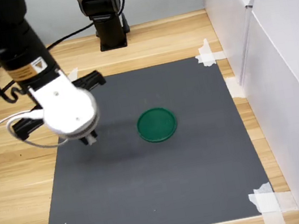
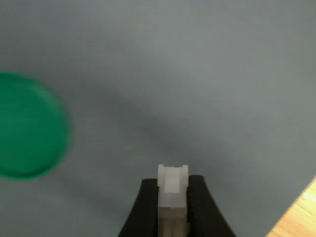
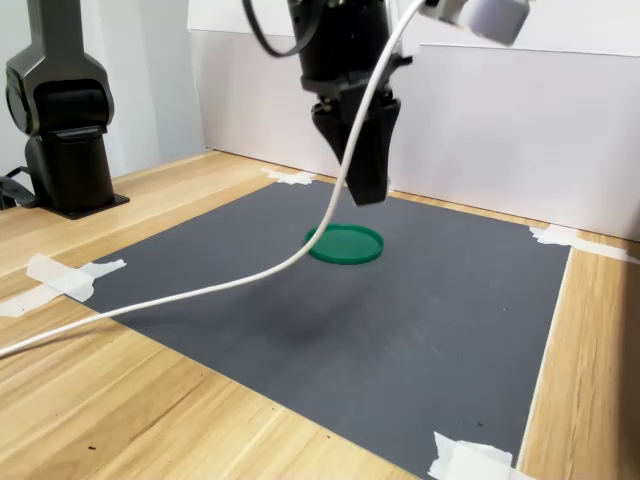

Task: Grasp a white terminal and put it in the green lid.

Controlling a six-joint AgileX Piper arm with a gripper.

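Overhead, the gripper (image 2: 170,207) is hanging clear above the grey mat (image 1: 206,177), its black fingers (image 2: 145,207) closed tight on the white terminal (image 2: 172,190), which is sticking out past their tips. On the mat the green lid (image 1: 157,124) is lying flat, to the first exterior view's right of the gripper and apart from it. Bare mat is surrounding the lid on every side, well inside the taped corners (image 1: 208,53) and the white wall (image 1: 280,67).
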